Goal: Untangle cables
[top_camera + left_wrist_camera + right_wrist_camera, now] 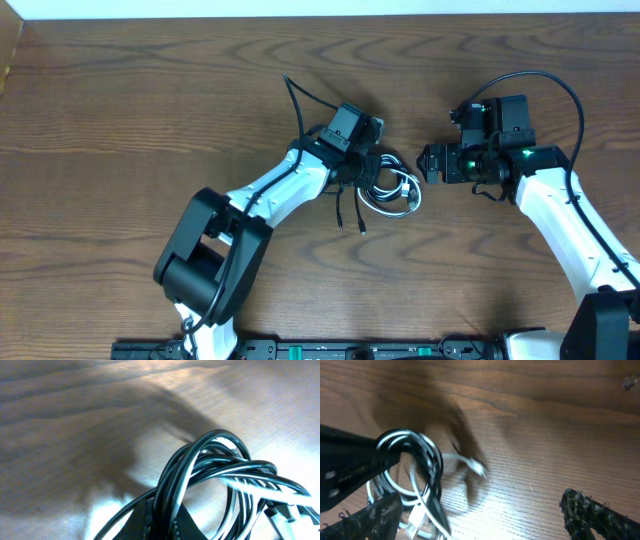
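Cables (210,475) bunched mid-table (120,120), L gripper (365,168) clamped on the coil. R gripper (430,163) wide open just beside, empty. Step prob: first separation. Next: R pinches one loose strand, pulls toward right edge.

a dark wooden table (120,110) with wavy grain fills the view.

overhead looks straight down on whole table (100,110), both wrist views close, sharing the cables (220,467)

Thin black and white cables (392,192), coiled on wooden table (120,110) between my left end effector (362,168) (touching) and right end effector (428,163) (apart).
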### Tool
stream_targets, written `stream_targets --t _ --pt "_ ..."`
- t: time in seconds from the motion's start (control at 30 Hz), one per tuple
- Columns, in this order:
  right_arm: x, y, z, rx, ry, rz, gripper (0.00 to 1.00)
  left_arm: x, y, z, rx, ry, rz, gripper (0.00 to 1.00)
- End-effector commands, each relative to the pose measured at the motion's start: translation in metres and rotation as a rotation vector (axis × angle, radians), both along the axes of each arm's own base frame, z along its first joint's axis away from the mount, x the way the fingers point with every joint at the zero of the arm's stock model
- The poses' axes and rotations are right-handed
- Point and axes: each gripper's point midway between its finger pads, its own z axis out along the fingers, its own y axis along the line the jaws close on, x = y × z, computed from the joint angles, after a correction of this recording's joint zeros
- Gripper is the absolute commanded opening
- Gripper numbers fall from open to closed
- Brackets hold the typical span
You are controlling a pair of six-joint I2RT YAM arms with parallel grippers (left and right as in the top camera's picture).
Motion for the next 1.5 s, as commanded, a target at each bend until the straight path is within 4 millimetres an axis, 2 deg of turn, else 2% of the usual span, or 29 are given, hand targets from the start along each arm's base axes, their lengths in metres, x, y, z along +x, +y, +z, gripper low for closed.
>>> stream_targets --t 0.0,0.1,0.2,0.23,0.4,0.53,0.6,0.7,0.8,0.9,0.97,1.07,1.2,1.37,1.47 --pt "-0.001 0.007 -0.001 -0.001 0.001 0.073 0.95 -0.015 -0.008 0.012 -0.06 0.047 -0.043 0.08" --pt "-0.005 0.01 -0.009 0.009 0.03 0.107 0.9 -0.026 -0.01 0.012 -0.082 0.096 -0.066 0.08" --pt "-0.005 0.012 -0.017 0.018 0.05 0.111 0.8 -0.032 -0.01 0.011 -0.082 0.123 -0.074 0.08" --pt "-0.005 0.014 -0.019 0.028 0.059 0.116 0.8 -0.033 -0.01 0.01 -0.08 0.126 -0.076 0.08" --pt "-0.017 0.044 -0.028 0.176 0.133 0.196 0.76 -0.035 -0.011 0.01 -0.079 0.128 -0.08 0.08" --pt "-0.026 0.059 -0.038 0.196 0.179 0.236 0.74 -0.035 -0.011 0.01 -0.078 0.129 -0.08 0.08" --pt "-0.03 0.065 -0.042 0.192 0.193 0.253 0.69 -0.035 -0.011 0.01 -0.078 0.129 -0.08 0.08" --pt "-0.032 0.069 -0.047 0.168 0.2 0.267 0.52 -0.035 -0.011 0.01 -0.078 0.128 -0.08 0.08" --pt "-0.031 0.064 -0.052 0.11 0.195 0.258 0.26 -0.035 -0.011 0.01 -0.078 0.128 -0.08 0.08" --pt "-0.03 0.056 -0.056 0.06 0.197 0.237 0.18 -0.035 -0.011 0.01 -0.078 0.128 -0.08 0.08" --pt "-0.029 0.052 -0.058 0.038 0.195 0.228 0.17 -0.035 -0.011 0.01 -0.078 0.129 -0.08 0.08" --pt "-0.028 0.051 -0.058 0.028 0.192 0.224 0.26 -0.036 -0.01 0.009 -0.074 0.135 -0.079 0.08" --pt "-0.027 0.051 -0.058 0.029 0.19 0.224 0.22 -0.038 -0.009 0.008 -0.065 0.142 -0.077 0.08" --pt "-0.025 0.053 -0.057 0.041 0.177 0.229 0.27 -0.038 -0.009 0.008 -0.066 0.143 -0.077 0.08" --pt "-0.021 0.054 -0.055 0.044 0.16 0.229 0.26 -0.038 -0.009 0.008 -0.066 0.143 -0.077 0.08"
